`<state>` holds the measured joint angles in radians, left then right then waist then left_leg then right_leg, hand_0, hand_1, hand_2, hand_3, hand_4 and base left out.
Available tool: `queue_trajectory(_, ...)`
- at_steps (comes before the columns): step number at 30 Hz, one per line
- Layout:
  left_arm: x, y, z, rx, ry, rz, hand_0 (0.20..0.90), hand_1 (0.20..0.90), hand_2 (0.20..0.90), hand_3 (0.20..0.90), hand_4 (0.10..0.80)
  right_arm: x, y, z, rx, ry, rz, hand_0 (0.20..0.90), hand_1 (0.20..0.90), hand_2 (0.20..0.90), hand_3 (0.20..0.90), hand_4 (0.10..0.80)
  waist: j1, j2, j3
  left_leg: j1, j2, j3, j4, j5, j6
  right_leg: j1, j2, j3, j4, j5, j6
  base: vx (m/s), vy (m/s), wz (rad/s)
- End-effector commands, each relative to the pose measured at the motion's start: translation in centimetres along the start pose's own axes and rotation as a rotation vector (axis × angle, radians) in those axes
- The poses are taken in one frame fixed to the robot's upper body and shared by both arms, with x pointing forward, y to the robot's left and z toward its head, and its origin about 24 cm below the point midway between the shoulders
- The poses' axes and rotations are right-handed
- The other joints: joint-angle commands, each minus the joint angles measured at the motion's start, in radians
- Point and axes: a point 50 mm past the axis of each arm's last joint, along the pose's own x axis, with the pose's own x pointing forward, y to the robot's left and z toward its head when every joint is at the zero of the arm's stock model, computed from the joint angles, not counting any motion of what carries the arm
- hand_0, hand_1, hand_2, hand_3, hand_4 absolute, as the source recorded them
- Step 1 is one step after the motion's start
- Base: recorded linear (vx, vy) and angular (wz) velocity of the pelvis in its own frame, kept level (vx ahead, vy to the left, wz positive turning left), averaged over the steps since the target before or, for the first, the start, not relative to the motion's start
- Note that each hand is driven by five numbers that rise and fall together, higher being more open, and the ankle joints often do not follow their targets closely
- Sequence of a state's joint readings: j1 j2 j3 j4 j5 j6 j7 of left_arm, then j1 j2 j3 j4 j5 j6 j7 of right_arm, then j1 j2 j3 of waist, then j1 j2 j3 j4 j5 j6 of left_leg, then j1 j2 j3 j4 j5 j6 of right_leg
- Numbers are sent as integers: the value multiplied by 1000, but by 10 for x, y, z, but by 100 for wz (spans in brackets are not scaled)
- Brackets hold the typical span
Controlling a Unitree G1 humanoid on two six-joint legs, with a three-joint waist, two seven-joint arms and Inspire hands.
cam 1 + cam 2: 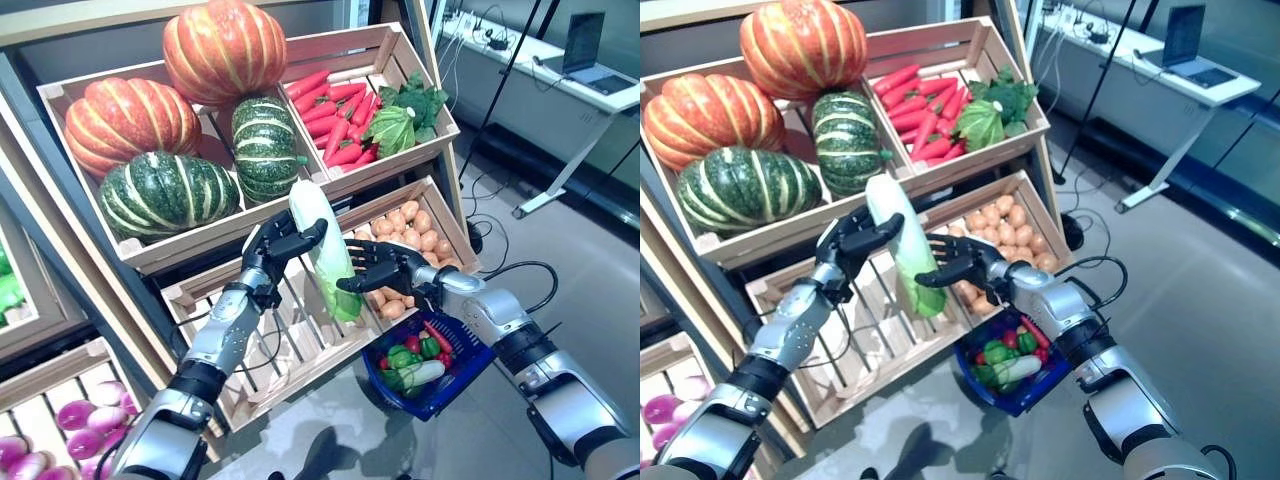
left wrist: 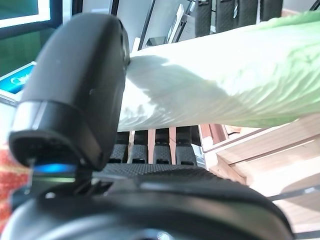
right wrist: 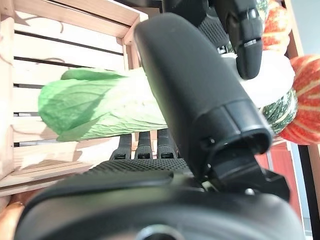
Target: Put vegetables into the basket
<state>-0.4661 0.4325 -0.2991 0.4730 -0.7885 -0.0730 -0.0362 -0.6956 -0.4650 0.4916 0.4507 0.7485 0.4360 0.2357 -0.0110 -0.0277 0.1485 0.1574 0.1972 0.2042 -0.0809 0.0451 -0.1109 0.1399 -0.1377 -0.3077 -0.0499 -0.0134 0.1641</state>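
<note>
Item: napa cabbage (image 1: 322,243), long, white at the stalk end and pale green at the leaf end, held nearly upright in front of the empty slatted crate (image 1: 290,345) on the lower shelf. Left hand (image 1: 272,247): fingers and thumb curled round the upper white part of the cabbage. Right hand (image 1: 378,267): fingers spread open beside the lower, leafy part, not yet closed on it; only the left hand grips it now, so this reads as a hand-over from left to right. Destination: blue basket (image 1: 452,385), hanging below the right forearm, already containing small vegetables, among them a red pepper (image 1: 437,336), green pieces and a pale cucumber-like piece (image 1: 420,374). Surroundings: pumpkins (image 1: 222,45) and striped green squashes (image 1: 165,192) in the upper left crate; carrots (image 1: 335,115) and leafy greens (image 1: 405,115) in the upper right one; potatoes (image 1: 410,232) in the crate just behind the right hand. Handling advice: the right hand should be firmly closed before the left lets go, as the leaf end is soft and will likely compress and slip; the cabbage is longer than the basket looks, so lay it in slantwise over the contents.
</note>
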Motion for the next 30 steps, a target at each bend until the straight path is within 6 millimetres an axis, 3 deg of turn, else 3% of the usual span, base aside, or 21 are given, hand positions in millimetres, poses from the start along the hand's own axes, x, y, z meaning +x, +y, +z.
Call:
queue_trajectory(1, 12, -53, 33, -45, -176, -272, 300, 300, 300, 300, 400, 13, 34, 14, 123, -64, 233, 900, 900, 900, 900, 800, 27, 2, -110, -66, -38, -12, 14, 17, 2, -16, 12, 11, 56, -2, -61, 39, 10, 0)
queue_trajectory(13, 8, -85, 11, -127, -93, -399, 300, 300, 300, 300, 400, 31, 47, -1, 346, 15, 305, 900, 900, 900, 900, 800, 51, 4, -124, -44, -48, -30, 13, 0, 14, 1, 16, 21, 63, -14, -67, 38, 6, 2)
queue_trajectory(20, 4, -100, 0, -169, -53, -475, 300, 300, 300, 300, 400, 32, 69, -6, 570, 33, 562, 900, 900, 900, 900, 800, 61, 6, -136, -37, -53, -42, 10, -4, 16, 9, 14, 21, 61, -15, -67, 9, 5, 2)
queue_trajectory(23, 3, -101, -3, -175, -44, -488, 300, 300, 300, 300, 400, 32, 69, -9, 594, 25, 584, 900, 900, 900, 900, 800, 63, 6, -141, -38, -54, -47, 12, -5, 15, 11, 14, 22, 60, -15, -66, 13, 9, 13)
queue_trajectory(24, 3, -101, -3, -178, -44, -491, 300, 300, 300, 300, 400, 33, 67, -10, 586, 27, 567, 782, 782, 782, 782, 722, 63, 5, -142, -38, -55, -47, 12, -5, 15, 11, 13, 22, 59, -14, -66, 15, 11, 5)
queue_trajectory(25, 3, -102, -3, -181, -44, -493, 300, 300, 300, 300, 400, 33, 65, -12, 583, 26, 551, 300, 300, 300, 300, 400, 63, 5, -143, -38, -55, -48, 11, -6, 15, 12, 13, 22, 58, -13, -65, 0, 0, 0)
queue_trajectory(30, 4, -104, 3, -181, -66, -492, 300, 300, 300, 300, 400, 31, 54, -21, 510, 73, 499, 300, 300, 300, 300, 400, 60, 4, -144, -41, -56, -52, 11, -3, 15, 6, 12, 28, 55, -7, -64, 0, 0, 0)
